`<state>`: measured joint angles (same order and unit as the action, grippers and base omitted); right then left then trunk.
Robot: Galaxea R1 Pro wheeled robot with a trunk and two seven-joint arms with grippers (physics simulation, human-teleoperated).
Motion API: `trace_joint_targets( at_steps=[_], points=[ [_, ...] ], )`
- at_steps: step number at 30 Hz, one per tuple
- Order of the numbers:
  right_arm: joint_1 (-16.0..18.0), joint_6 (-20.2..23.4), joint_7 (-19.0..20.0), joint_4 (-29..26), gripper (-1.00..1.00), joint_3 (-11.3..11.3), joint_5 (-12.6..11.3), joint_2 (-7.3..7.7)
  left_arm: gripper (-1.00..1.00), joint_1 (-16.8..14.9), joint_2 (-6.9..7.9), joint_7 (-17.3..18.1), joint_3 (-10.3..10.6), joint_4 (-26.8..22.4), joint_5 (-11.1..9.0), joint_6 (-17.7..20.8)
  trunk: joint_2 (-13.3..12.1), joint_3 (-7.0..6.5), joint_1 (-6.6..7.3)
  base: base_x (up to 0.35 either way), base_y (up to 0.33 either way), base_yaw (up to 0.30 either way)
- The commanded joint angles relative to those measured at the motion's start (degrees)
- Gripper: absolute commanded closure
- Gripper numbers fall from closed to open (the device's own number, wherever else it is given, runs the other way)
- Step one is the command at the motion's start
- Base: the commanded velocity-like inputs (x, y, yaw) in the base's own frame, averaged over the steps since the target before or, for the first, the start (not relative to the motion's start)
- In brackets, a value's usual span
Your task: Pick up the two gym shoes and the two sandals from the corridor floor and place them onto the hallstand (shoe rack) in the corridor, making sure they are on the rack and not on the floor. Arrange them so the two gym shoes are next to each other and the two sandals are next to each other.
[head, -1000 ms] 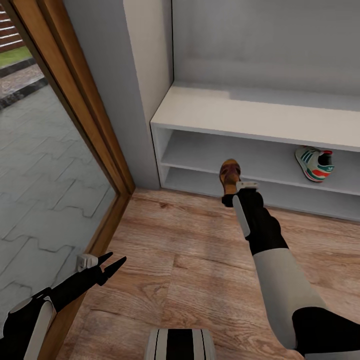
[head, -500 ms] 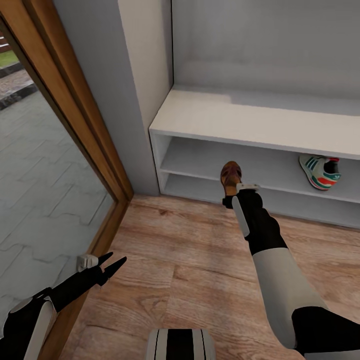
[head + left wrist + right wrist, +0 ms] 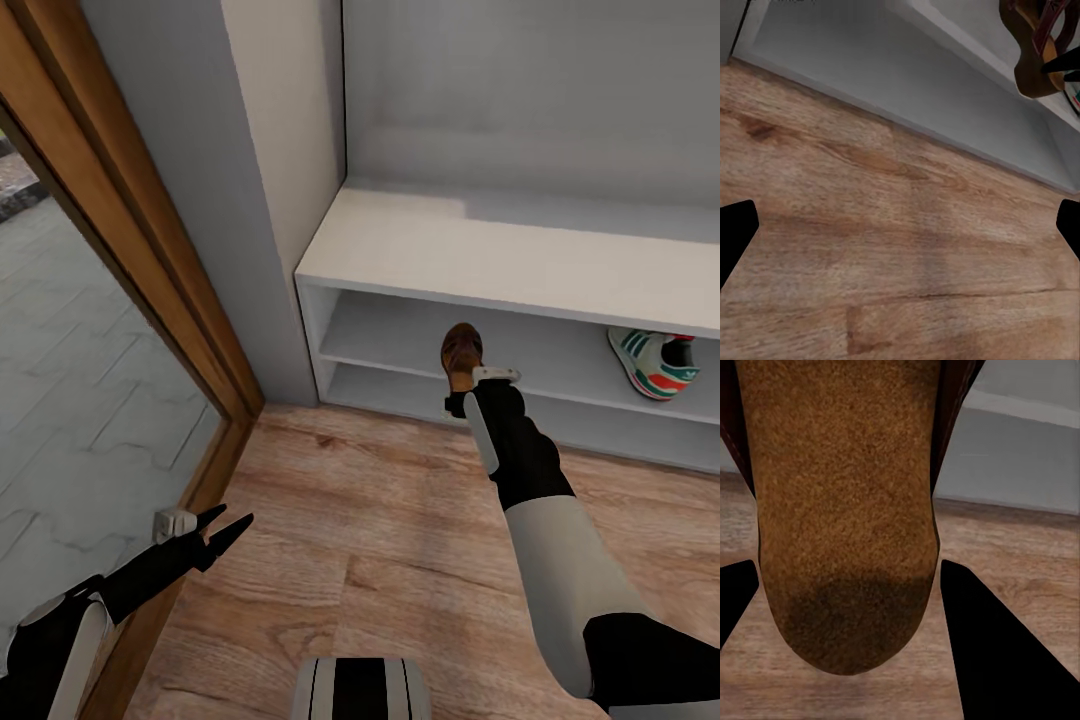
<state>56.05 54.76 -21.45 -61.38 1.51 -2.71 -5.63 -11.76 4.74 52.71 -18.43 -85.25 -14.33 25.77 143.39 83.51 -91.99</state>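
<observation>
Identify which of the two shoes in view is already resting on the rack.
The sneaker, white with green stripes, sits on the upper shelf of the white rack. The brown sandal is held in the right gripper, in front of the shelves.

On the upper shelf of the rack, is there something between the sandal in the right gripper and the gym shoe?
No. In the head view the white shelf of the rack is bare between the sandal and the gym shoe.

Ahead of me a pale grey wall point(image 3: 520, 90) rises in an alcove, with a cream corner pillar point(image 3: 285, 120) to its left. Further left, a wooden door frame point(image 3: 150, 230) borders glass looking out on grey paving point(image 3: 70, 370). Soft, even light throughout.
</observation>
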Motion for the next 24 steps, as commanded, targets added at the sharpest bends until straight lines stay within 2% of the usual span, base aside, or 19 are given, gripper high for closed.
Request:
trace_joint_targets(
  at_steps=[1, 12, 24],
  points=[
    [0.0, 0.2, -0.4, 0.0, 1.00, 0.1, -0.3, 0.01, -1.00, 0.0, 0.00, 0.1, 0.0, 0.0, -0.3, 0.5, 0.0, 0.04, 0.00, 0.053, 0.000, 0.000],
    [0.0, -0.2, -0.4, 4.1, 1.00, 0.1, -0.3, 0.01, -1.00, 0.0, 0.00, 0.1, 0.0, 0.0, -0.3, 0.5, 0.0, 0.04, 0.00, 0.059, 0.000, 0.000],
    [0.0, -0.4, -0.4, 4.5, 1.00, 0.1, -0.3, 0.03, -1.00, 0.0, 0.00, 0.1, 0.1, 0.0, -0.3, 0.5, 0.0, 0.04, 0.00, 0.057, 0.000, 0.000]
  ],
)
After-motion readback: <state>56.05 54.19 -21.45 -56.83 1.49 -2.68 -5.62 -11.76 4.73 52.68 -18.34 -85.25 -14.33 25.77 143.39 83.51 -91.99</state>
